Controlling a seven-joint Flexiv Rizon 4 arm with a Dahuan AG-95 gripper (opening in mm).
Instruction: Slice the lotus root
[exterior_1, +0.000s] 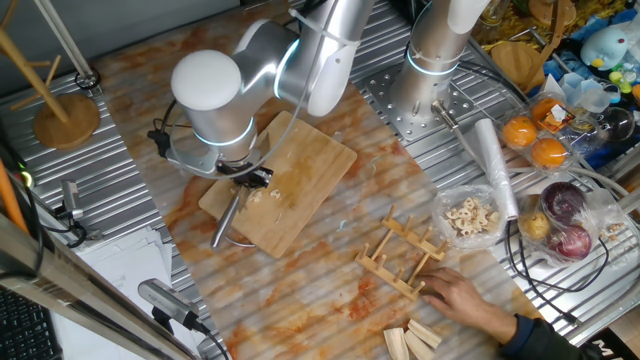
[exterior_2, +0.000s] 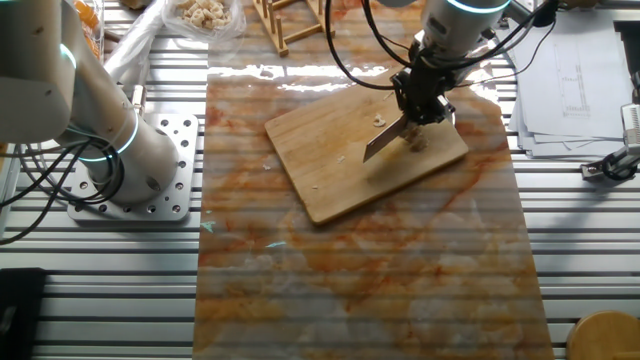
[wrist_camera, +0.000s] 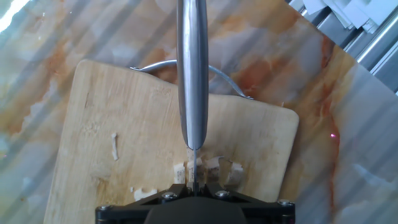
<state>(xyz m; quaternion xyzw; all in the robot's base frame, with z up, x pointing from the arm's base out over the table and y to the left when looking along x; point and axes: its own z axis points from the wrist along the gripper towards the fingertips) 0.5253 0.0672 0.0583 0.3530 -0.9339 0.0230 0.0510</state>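
The lotus root (wrist_camera: 217, 167) lies as small cream pieces on the wooden cutting board (wrist_camera: 124, 124), just under my gripper (wrist_camera: 194, 186). A thin fragment (wrist_camera: 114, 146) lies further left on the board. My gripper is shut on a steel knife (wrist_camera: 193, 74), which points away from the hand over the board. In one fixed view the gripper (exterior_1: 250, 180) hangs over the board's (exterior_1: 300, 170) near-left corner, with the knife (exterior_1: 225, 222) sticking out past its edge and the pieces (exterior_1: 265, 197) beside it. In the other fixed view the blade (exterior_2: 385, 138) slants down beside the pieces (exterior_2: 415, 143).
A person's hand (exterior_1: 470, 295) rests by a wooden rack (exterior_1: 405, 255). A clear bag of holed slices (exterior_1: 470, 215), pale wooden blocks (exterior_1: 415, 342), oranges (exterior_1: 535, 140) and a second arm's base (exterior_1: 430, 60) stand to the right. Papers (exterior_2: 580, 70) lie beside the marble mat.
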